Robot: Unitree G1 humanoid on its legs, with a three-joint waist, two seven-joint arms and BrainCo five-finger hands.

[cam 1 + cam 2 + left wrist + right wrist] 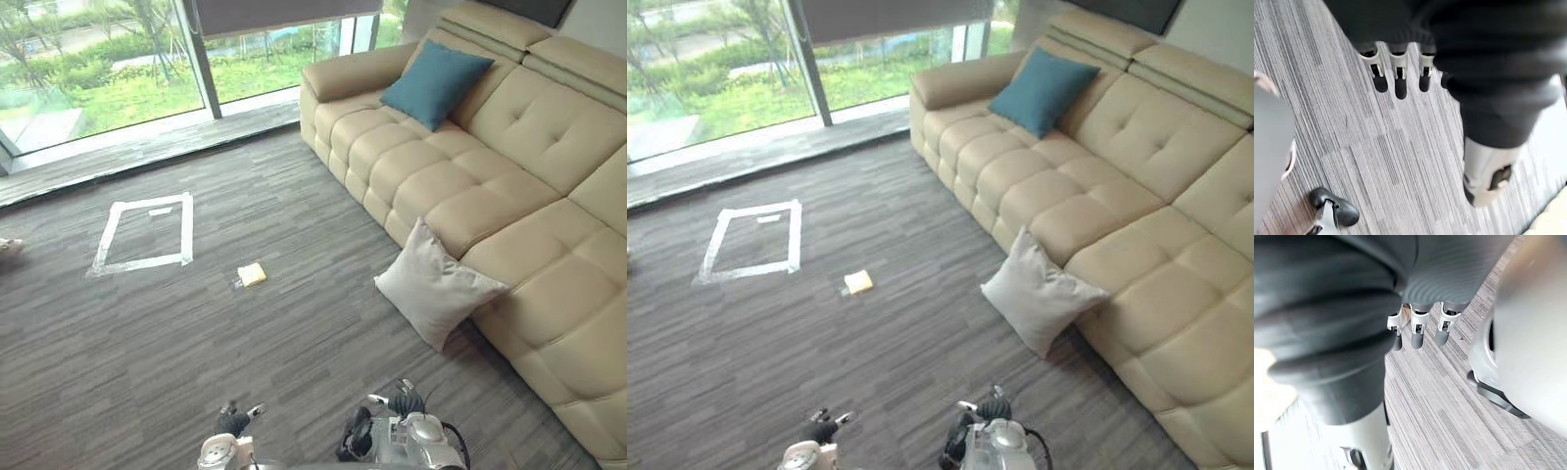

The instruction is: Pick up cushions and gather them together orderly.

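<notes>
1. Wrist views get in close on the left hand [1399,84] and right hand [1418,335]; both are released, fingers straight and loose, hanging over the grey carpet [1400,161];
2. The head views give you the room instead; the pale grey cushion [436,284] stands on the carpet, leaning on the front of the beige sofa [549,127];
3. A small yellow thing [252,274] lies on the carpet well apart from it; there's a white tape rectangle [147,233] beyond;
4. The teal cushion [436,83] is up on the far seat, propped against the backrest near the armrest; the two cushions are well apart.
</notes>
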